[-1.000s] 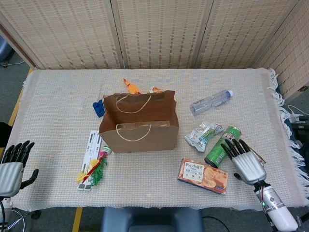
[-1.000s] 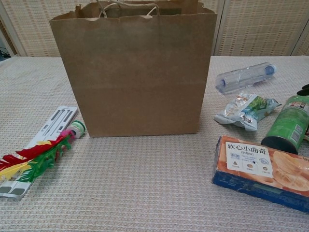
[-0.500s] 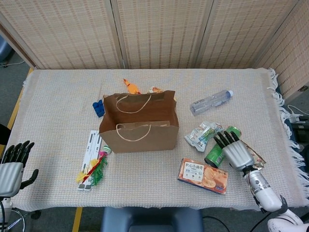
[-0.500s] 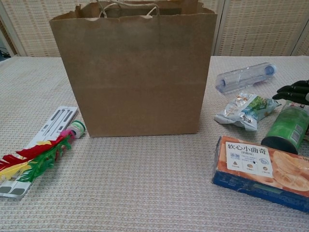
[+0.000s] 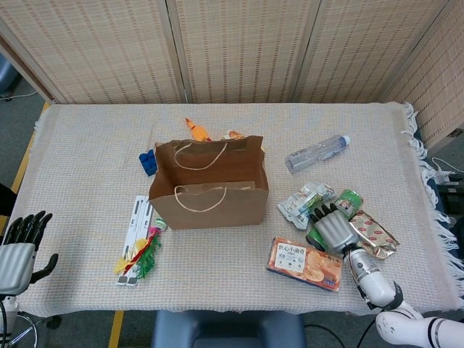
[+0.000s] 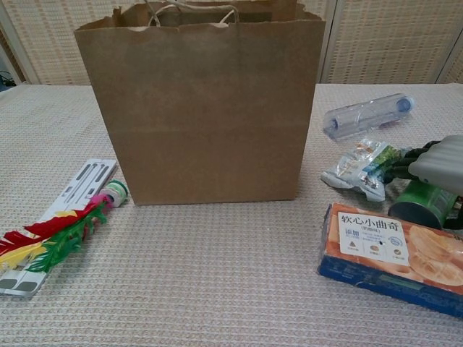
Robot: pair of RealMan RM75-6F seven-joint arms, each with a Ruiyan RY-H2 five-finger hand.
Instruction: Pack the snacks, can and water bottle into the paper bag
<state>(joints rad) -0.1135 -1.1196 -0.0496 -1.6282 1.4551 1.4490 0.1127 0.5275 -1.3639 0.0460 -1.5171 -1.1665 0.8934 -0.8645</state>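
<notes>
The right hand lies over the green can, fingers draped across it. Just beyond its fingertips is a green snack packet; a biscuit box sits just on its near side.

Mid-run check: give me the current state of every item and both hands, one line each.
paper bag: upright, open, nothing visible inside
green can: lying on the cloth under the right hand
right hand: over the can, grip unclear
left hand: off the table edge, fingers apart, holding nothing
water bottle: on its side, capped
snack packet: lying beside the can
biscuit box: lying flat, closed
</notes>
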